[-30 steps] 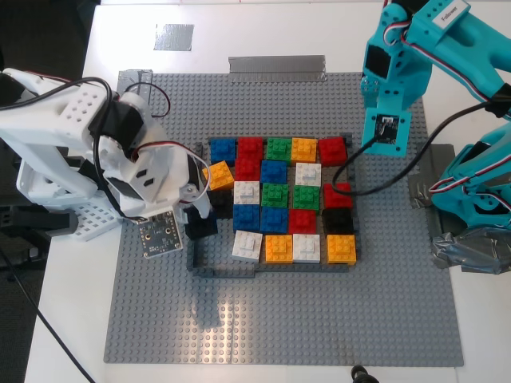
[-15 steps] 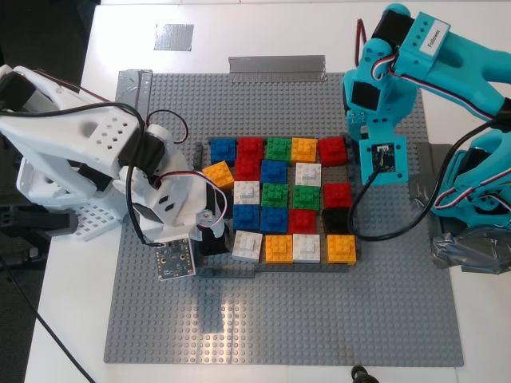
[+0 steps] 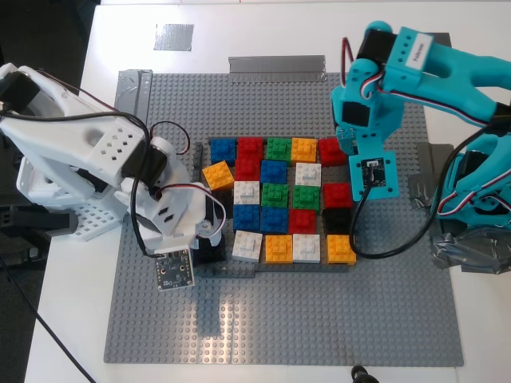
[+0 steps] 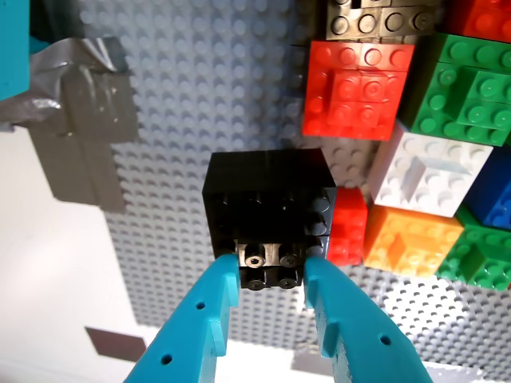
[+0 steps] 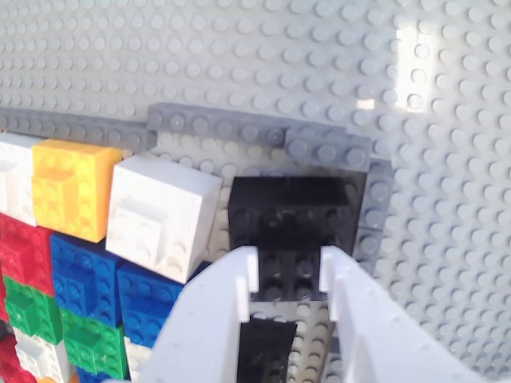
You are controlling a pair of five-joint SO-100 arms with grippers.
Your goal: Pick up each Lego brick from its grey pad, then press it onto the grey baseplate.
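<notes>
My second gripper [image 5: 287, 267], the white one at the exterior view's left, is closing narrowly on a black Lego brick [image 5: 295, 219] and lowering it into the near-left corner of the dark-grey frame [image 5: 255, 128], just beside a white brick [image 5: 164, 211]. To seat it well, I judge it wants squaring with the frame's two walls and a straight push down, since a tilted brick would likely ride up on the studs or nudge the white one. Farther off, my first gripper [image 4: 271, 275], the teal one at the exterior view's right, is pinching a second black Lego brick [image 4: 267, 199] by a small part on its top, above the grey baseplate [image 3: 279, 335] near the red brick [image 4: 355, 80] and orange brick [image 4: 411, 239]. It is not touching the studs yet. A grey pad is clearly showing on the white bench [image 3: 72, 319].
</notes>
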